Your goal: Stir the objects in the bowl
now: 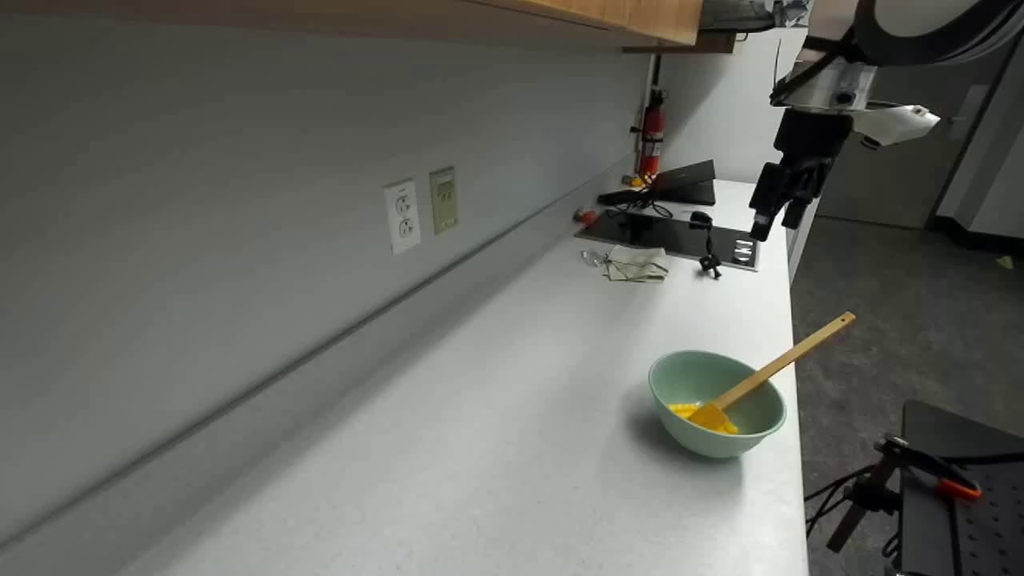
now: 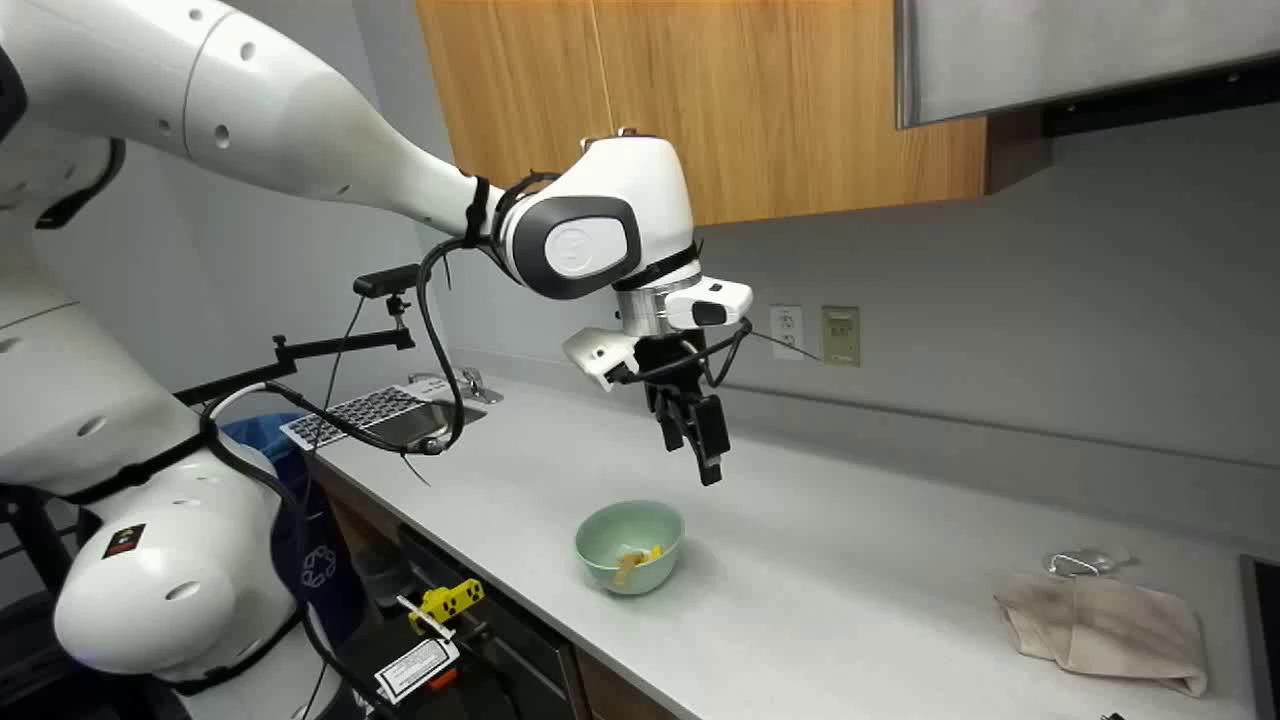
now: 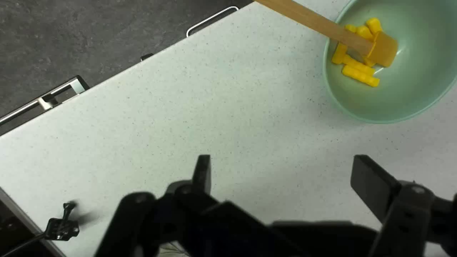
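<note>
- Claw (image 3: 280,164) released: in the wrist view its fingers (image 3: 373,189) are spread well apart, table (image 3: 214,117) showing between them.
- Both exterior views: claw held above table height, tips angled downward, apart from the bowl (image 3: 410,96).
- Bowl upright on the table; in the wrist view it sits beyond the fingertips, upper right, partly cut off by the frame.
- Yellow bits (image 3: 360,75) inside the bowl, gathered on the side where the wooden-handled spatula (image 3: 317,23) crosses the rim; spatula head among them, partly covering some.
- Edges: bowl near the table's outer edge; handle end shows past that edge in an exterior view.
- Room: wide stretch of table between bowl and wall (image 1: 240,200). Cloth (image 2: 1110,630) well apart from bowl. Cupboard (image 2: 740,110) higher than the claw.
</note>
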